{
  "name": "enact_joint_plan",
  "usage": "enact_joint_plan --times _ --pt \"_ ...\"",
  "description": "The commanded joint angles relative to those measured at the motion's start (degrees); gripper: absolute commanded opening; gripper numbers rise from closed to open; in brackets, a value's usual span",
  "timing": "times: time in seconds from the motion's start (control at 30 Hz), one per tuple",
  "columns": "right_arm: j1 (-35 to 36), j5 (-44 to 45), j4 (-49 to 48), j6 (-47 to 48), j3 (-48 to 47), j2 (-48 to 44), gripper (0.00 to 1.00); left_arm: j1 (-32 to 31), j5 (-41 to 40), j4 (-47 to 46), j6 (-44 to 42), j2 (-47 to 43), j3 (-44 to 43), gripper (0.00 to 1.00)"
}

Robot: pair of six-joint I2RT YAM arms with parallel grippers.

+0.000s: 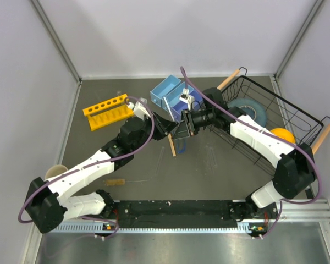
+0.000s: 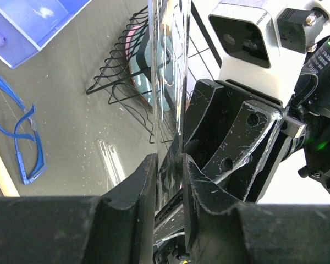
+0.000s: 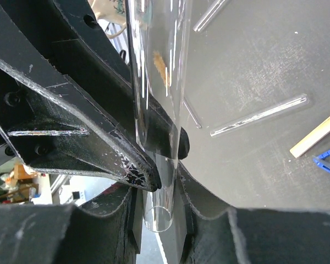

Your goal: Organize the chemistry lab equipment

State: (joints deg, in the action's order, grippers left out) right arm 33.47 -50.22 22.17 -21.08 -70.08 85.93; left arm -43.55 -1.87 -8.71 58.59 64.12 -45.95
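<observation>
A clear glass tube (image 2: 168,71) hangs above the middle of the table, held by both grippers near one end. My left gripper (image 2: 168,165) is shut on it, and my right gripper (image 3: 164,181) is shut on the same tube (image 3: 157,82), with its open end between the pads. The two grippers meet nose to nose in the top view, left gripper (image 1: 170,127) and right gripper (image 1: 188,122). Below them lie blue-framed safety glasses (image 1: 181,146), a wooden stick (image 1: 171,144) and loose glass tubes (image 3: 258,115). The bristle brush (image 1: 116,182) lies near the left arm.
A yellow tube rack (image 1: 106,111) stands at the back left, with blue boxes (image 1: 173,96) behind the grippers. At the right, a black wire basket (image 1: 297,110) holds a grey-blue plate (image 1: 252,110) and a yellow bowl (image 1: 282,135). A cup (image 1: 56,172) sits at the left edge.
</observation>
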Motion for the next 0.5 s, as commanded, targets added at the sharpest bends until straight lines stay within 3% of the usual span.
enact_joint_plan --times 0.0,0.03,0.1,0.2,0.3,0.4,0.47 --pt "-0.25 -0.23 -2.13 1.39 0.39 -1.91 0.13 -0.04 -1.04 -2.80 -0.75 -1.45 0.08 0.25" --pt "-0.25 -0.23 -2.05 1.65 0.47 -1.99 0.11 -0.04 -1.03 -2.46 -0.93 -1.63 0.16 0.33" --pt "-0.25 -0.15 -1.96 2.62 0.91 -2.43 0.11 -0.04 -1.29 -1.06 -1.63 -2.41 0.16 0.57" --pt "-0.16 0.12 -1.96 4.28 1.79 -3.49 0.10 0.04 -2.70 0.01 -2.60 -3.56 0.60 0.78" --pt "-0.25 0.21 -1.87 6.13 2.93 -4.80 0.10 1.27 -1.91 2.81 -3.83 -5.92 0.52 0.88" --pt "-0.25 0.21 -1.43 8.41 3.81 -6.03 0.10 4.69 1.60 7.82 -4.88 -7.16 -1.06 0.89" --pt "0.01 0.03 -0.99 9.91 4.25 -6.65 0.10 9.07 9.58 10.10 -4.80 -7.95 -1.77 0.89"
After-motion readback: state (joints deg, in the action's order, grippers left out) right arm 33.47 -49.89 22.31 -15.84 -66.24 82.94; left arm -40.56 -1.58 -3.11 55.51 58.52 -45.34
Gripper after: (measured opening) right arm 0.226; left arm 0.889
